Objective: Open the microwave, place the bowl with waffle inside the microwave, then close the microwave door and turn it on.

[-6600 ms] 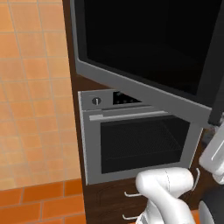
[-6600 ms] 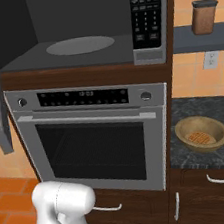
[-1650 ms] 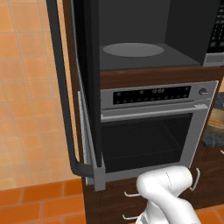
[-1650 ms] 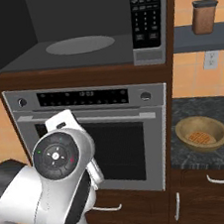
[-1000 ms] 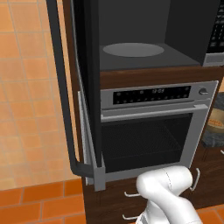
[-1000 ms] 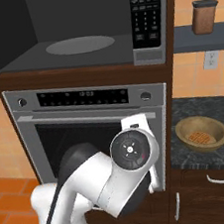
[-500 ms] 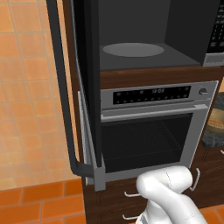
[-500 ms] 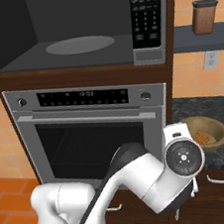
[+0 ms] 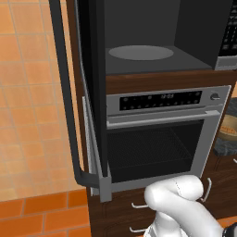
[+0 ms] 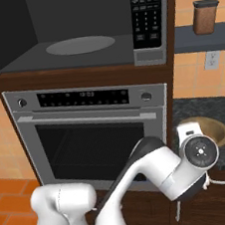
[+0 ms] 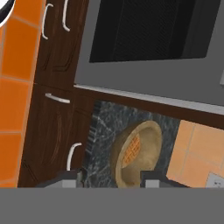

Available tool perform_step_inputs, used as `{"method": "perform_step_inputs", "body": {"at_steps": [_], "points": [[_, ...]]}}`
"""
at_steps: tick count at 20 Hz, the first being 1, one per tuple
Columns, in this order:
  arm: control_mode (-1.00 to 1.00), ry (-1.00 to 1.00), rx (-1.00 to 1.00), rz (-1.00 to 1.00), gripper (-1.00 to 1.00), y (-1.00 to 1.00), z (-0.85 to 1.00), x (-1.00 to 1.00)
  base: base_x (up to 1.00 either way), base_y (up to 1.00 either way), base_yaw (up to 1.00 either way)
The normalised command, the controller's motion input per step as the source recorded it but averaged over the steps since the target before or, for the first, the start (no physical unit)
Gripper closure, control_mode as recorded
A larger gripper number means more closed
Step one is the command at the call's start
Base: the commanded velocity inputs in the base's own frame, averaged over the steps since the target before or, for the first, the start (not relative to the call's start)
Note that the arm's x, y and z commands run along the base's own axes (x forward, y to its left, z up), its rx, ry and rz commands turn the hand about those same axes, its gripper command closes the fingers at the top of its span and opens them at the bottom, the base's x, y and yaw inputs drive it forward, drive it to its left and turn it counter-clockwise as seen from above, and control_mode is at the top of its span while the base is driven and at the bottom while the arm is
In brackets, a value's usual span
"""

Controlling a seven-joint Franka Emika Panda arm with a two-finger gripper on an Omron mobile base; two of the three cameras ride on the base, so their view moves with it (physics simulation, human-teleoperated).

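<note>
Bowl sits on the dark speckled counter just right of the oven, upright on its base with its mouth facing up, the waffle lying inside on the bottom near the middle. Being round it has no long axis to line up on, so I can take the rim from any side. In the hand view it appears between my fingers, which stand apart on either side of it and clear of the rim, holding nothing; the hand is rolled, so the oven front runs across the top of that view. The microwave is open above, its door swung out to the left and the turntable bare. What worries me: a grip on one thin wall could let the bowl pivot and tip the waffle out, or a finger coming down on the rim could skid the bowl along the counter. I also judge the lift risky, since the cavity is well above and to the left; the bowl could clip the oven's edge or the cavity's lower lip on the way in.
</note>
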Motion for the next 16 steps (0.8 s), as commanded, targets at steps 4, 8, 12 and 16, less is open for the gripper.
{"method": "perform_step_inputs", "body": {"at_steps": [4, 8, 12, 16], "points": [[-1.00, 0.00, 0.00, 0.05, -1.00, -0.15, -0.16, 0.34, 0.00, 0.00, 0.00], [-1.00, 0.02, 0.00, 0.06, -1.00, -0.13, -0.20, 0.30, 0.00, 0.00, 0.00], [-1.00, 0.04, 0.00, 0.06, -1.00, -0.10, -0.23, 0.39, 0.00, 0.00, 0.00], [-1.00, 0.08, 0.00, 0.07, -1.00, -0.22, -0.29, 0.35, 0.00, 0.00, 0.00]]}}
